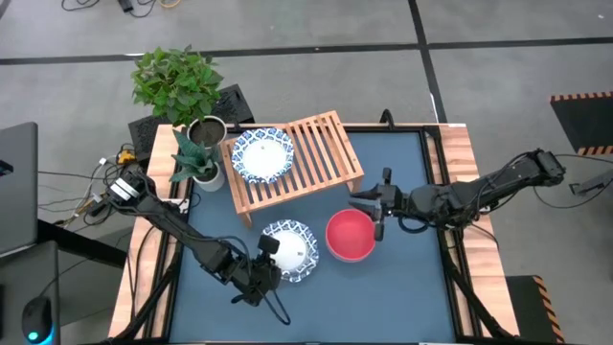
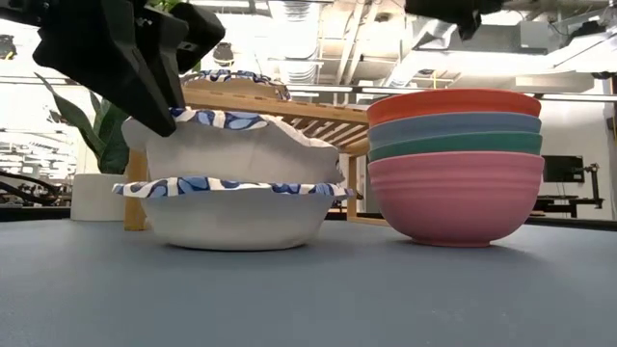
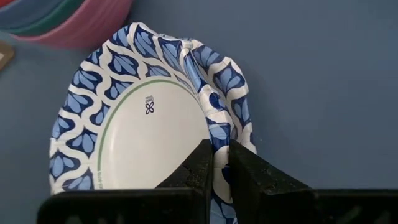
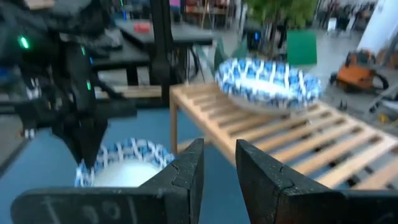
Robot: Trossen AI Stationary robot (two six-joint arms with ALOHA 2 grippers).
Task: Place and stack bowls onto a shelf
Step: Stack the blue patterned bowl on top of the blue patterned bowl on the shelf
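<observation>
Two white bowls with blue patterned rims sit nested on the blue table; the upper bowl is tilted inside the lower bowl. My left gripper is shut on the upper bowl's rim. Beside them stands a stack of plain bowls: pink at the bottom, then teal, blue and red. Another patterned bowl rests on the slatted wooden shelf. My right gripper is open, holds nothing, and hovers over the far edge of the red stack. My left gripper pinches the upper patterned bowl by its rim on the near-left side, one finger inside the bowl and one outside. The fingers slant down from above. The rim is creased beside them. The held side is raised, and the opposite side stays in the lower bowl.
Two potted plants stand at the table's far left corner beside the shelf. The shelf's right half is bare slats. Open blue table lies at the near edge and on the right.
</observation>
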